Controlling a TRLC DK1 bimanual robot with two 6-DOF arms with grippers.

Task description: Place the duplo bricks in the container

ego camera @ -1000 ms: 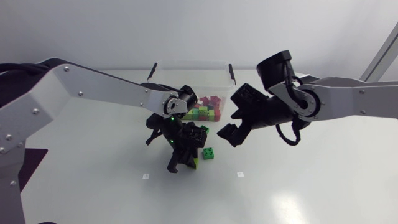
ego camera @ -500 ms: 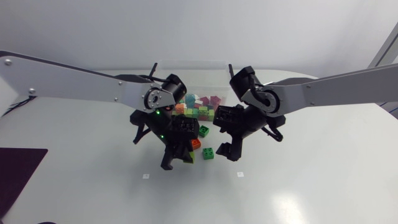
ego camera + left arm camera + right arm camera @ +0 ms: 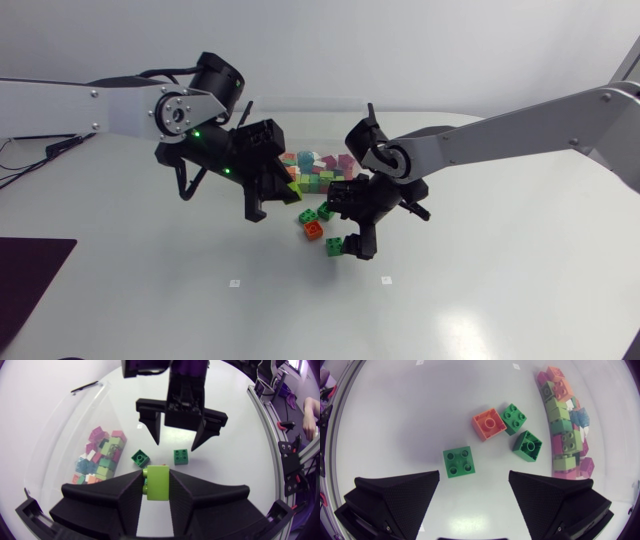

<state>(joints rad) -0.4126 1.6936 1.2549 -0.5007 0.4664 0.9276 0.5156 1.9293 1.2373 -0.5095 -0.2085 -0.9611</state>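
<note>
My left gripper [image 3: 157, 482] is shut on a lime-green brick [image 3: 158, 481] and hangs above the table just in front of the clear container [image 3: 262, 112]; from above it [image 3: 270, 200] sits left of the loose bricks. My right gripper [image 3: 474, 476] is open and hovers over several loose bricks: a green one [image 3: 459, 462] between its fingers, an orange one [image 3: 489, 424] and two dark green ones [image 3: 514, 418] [image 3: 528, 445] ahead. In the head view, my right gripper [image 3: 350, 228] is at the green brick [image 3: 334, 246], and the orange brick [image 3: 314, 229] is to its left.
The container holds several pink, green, orange and blue bricks [image 3: 320, 175], seen also in the right wrist view as a pile [image 3: 565, 425]. My two grippers are close together in front of it. White table [image 3: 450, 300] lies open toward the front.
My left gripper closed on the lime-green brick and rose with it, back and to the left. My right arm swung left and down over the loose bricks, still open.
</note>
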